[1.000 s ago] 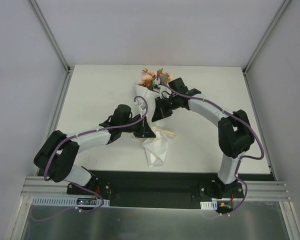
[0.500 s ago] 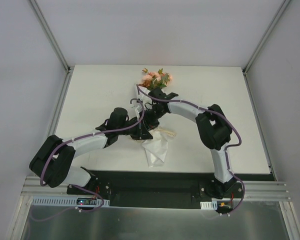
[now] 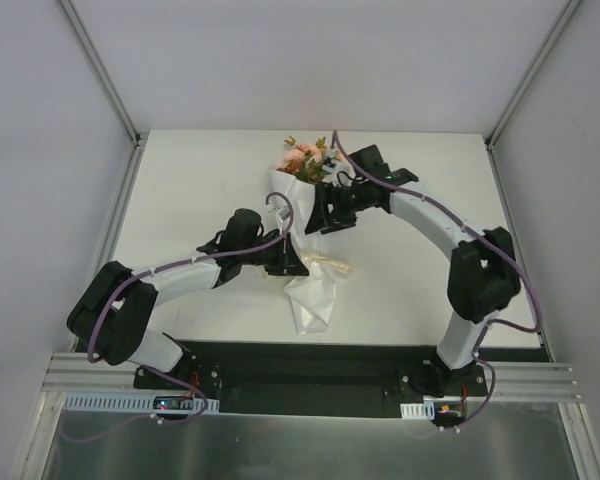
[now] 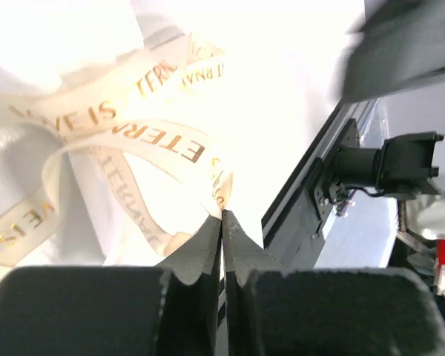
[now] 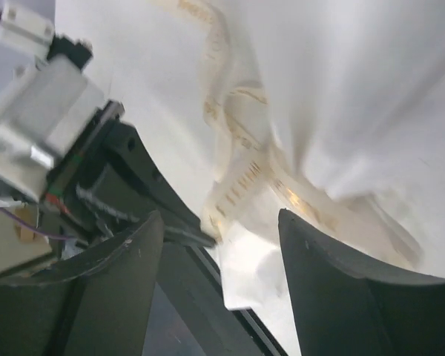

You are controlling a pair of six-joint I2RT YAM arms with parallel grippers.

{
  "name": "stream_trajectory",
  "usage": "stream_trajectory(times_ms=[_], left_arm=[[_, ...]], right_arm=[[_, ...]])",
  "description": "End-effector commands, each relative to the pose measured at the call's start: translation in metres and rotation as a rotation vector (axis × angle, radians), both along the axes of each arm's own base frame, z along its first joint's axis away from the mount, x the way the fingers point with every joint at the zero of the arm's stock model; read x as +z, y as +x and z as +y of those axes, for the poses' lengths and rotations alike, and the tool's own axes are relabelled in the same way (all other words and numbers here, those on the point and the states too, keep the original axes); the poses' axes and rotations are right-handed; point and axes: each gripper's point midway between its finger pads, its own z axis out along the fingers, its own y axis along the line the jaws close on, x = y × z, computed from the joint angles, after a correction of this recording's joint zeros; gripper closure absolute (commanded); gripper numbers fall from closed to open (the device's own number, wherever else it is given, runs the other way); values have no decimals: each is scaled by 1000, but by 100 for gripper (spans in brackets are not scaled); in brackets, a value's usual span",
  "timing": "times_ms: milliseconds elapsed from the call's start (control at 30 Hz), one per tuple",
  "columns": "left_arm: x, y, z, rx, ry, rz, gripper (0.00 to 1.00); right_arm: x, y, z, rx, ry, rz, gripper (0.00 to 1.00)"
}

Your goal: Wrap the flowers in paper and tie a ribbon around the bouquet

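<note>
Status: left claw (image 4: 222, 216) is clenching on the ribbon (image 4: 167, 142). The cream band with gold lettering is running straight into its pressed-together tips, and loops are piling up just ahead of them over the paper (image 4: 30, 170). right claw (image 5: 221, 222) is standing released, fingers (image 5: 341, 297) well apart with nothing between them; ribbon and white paper are lying just beyond its tips. In the top view the left claw (image 3: 292, 262) is sitting at the waist of the bouquet (image 3: 283, 188) and the right claw (image 3: 317, 215) is hanging just beside the upper cone. The flowers (image 3: 305, 158) are poking out just past the right claw, and the paper tail is trailing behind the left claw on the table (image 3: 200, 190).
</note>
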Motion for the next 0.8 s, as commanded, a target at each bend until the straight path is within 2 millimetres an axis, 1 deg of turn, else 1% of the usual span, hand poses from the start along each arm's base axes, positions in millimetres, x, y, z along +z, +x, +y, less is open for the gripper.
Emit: stream_trajectory(times_ms=[0,33,67,100,133,167,200,233,267,300,333,367,400,433,467,500,533,600,633,700,733,767], left_arm=[[18,13,-15,-21,10,86,100],[18,16,-16,-15,18,103,100],[19,20,-18,-6,29,130,100],[20,24,-17,12,22,164,100],[21,26,-17,12,15,182,100],[20,29,-18,16,17,209,100],[19,32,-15,31,14,238,100],[19,34,-14,40,15,249,100],[18,36,-12,49,18,266,100],[17,39,-9,58,18,277,100],[18,42,-7,60,16,285,100],[16,42,-5,63,22,301,100],[13,41,-1,70,32,330,100],[16,44,3,70,20,356,100],[15,45,6,66,11,378,100],[14,42,9,65,11,421,100],[19,41,12,49,-16,444,100],[22,40,16,23,-26,454,100],[24,39,18,15,-17,469,100],[14,41,28,14,32,460,100],[12,37,32,13,60,486,100],[6,39,36,23,79,492,100]], right_arm=[[20,9,-53,-180,-91,-174,32],[22,7,-53,-178,-87,-216,32],[16,-9,-60,-178,-92,-233,32],[14,-15,-61,-180,-102,-275,32],[18,-26,-46,-139,-74,-340,32],[12,-46,-48,-103,-83,-388,33],[9,-52,-45,-82,-103,-456,34],[12,-72,-24,-12,-64,-520,34],[7,-84,-19,16,-64,-550,34],[3,-87,-14,23,-82,-596,34],[6,-102,4,74,-45,-633,34],[3,-107,10,97,-50,-640,33],[-1,-104,21,114,-71,-654,33],[-3,-113,33,152,-69,-659,33],[-6,-113,42,173,-77,-662,33],[-13,-116,59,212,-90,-661,33],[-18,-115,68,241,-103,-673,33],[-28,-112,79,266,-143,-690,34],[-40,-110,86,291,-176,-698,34],[-49,-106,91,295,-196,-716,34],[-55,-104,95,302,-204,-720,34],[-59,-102,96,304,-216,-724,34]])
